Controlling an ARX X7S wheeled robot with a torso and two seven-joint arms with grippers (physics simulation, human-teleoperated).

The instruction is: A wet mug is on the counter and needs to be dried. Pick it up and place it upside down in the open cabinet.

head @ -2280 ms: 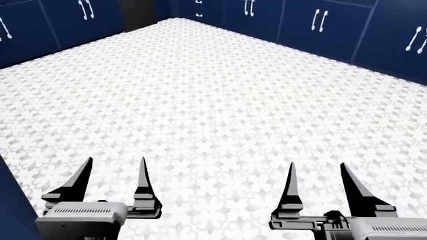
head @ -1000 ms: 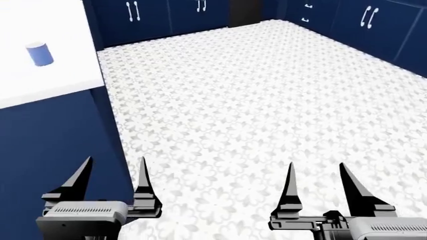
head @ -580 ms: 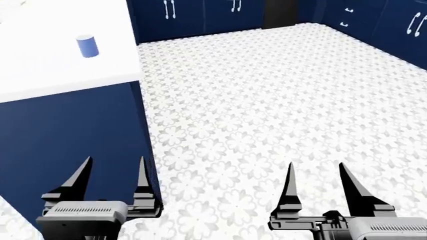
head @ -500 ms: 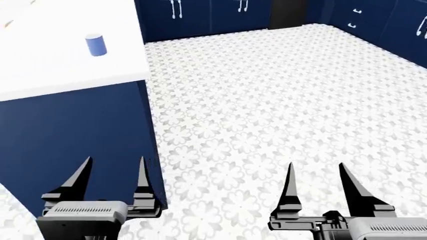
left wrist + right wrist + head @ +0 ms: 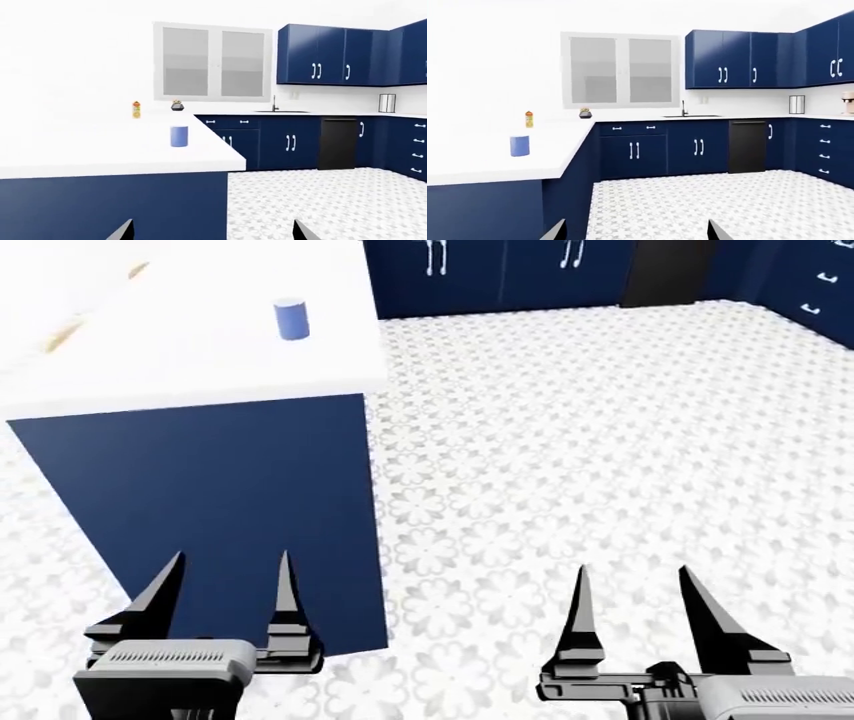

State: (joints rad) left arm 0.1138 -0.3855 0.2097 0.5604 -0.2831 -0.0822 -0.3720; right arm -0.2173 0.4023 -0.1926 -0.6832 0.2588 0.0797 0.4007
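Both pincers, left (image 5: 230,585) and right (image 5: 633,595), hang released and holding nothing; roll closer toward the mug (image 5: 291,319) at upper left on the counter (image 5: 200,365) before reaching.

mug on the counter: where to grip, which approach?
Grip the mug across its round body, coming in level from the counter's near edge. It stands upright and alone, likely clear for either open claw. Handle can't be made out, so don't count on it.

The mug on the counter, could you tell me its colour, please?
Plain light periwinkle blue mug, clearest in the left wrist view.
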